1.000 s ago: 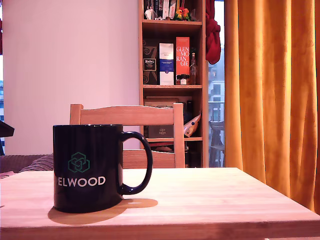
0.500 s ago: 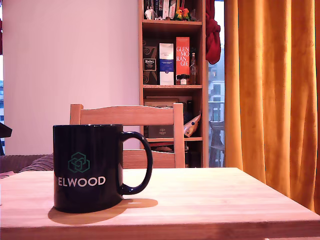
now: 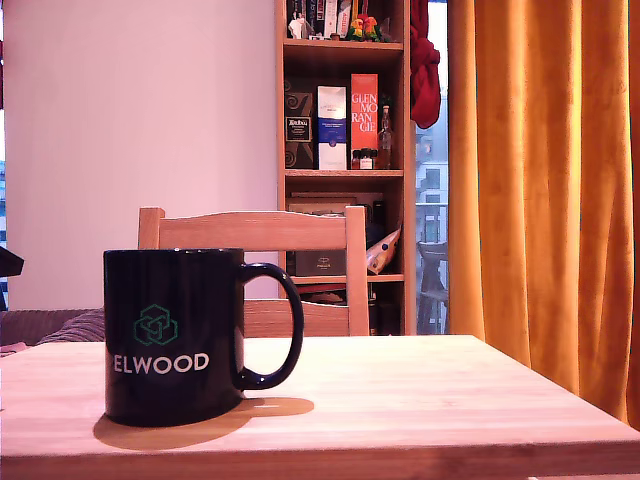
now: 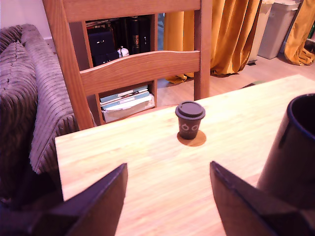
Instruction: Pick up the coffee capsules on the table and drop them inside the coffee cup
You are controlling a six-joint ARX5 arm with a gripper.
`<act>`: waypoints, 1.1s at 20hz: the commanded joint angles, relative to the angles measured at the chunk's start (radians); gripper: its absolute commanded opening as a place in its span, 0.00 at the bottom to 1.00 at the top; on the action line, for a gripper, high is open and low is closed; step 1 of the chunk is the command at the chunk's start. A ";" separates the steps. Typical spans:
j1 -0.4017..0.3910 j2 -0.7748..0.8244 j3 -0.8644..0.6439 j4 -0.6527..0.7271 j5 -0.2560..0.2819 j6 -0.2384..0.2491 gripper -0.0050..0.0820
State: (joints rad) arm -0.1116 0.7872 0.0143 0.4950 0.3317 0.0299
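One coffee capsule (image 4: 190, 119), a small dark brown pod with a lid, stands upright on the pale wooden table (image 4: 138, 147) near its far edge in the wrist view. My gripper (image 4: 168, 169) is open, its two dark fingers (image 4: 103, 201) spread wide, and the capsule sits ahead of the gap, well apart from them. The black coffee cup (image 4: 293, 147) rises close beside one finger. In the exterior view the coffee cup (image 3: 172, 335) with "ELWOOD" lettering stands at the left of the table (image 3: 430, 400). No capsule shows there, but a gripper fingertip does.
A wooden slatted chair (image 4: 138, 69) stands right behind the table's far edge, past the capsule. A grey corduroy sofa (image 4: 24, 98) lies beyond the table's side. A bookshelf (image 3: 345, 150) and orange curtains (image 3: 540, 190) stand in the background. A dark gripper fingertip pokes in at the exterior view's left edge.
The whole exterior view has shifted slightly. Nothing else has visibly moved.
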 commanded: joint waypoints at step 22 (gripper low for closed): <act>-0.003 0.454 0.194 0.122 0.117 0.087 0.61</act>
State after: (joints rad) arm -0.1116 1.2221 0.1932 0.5999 0.4446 0.1093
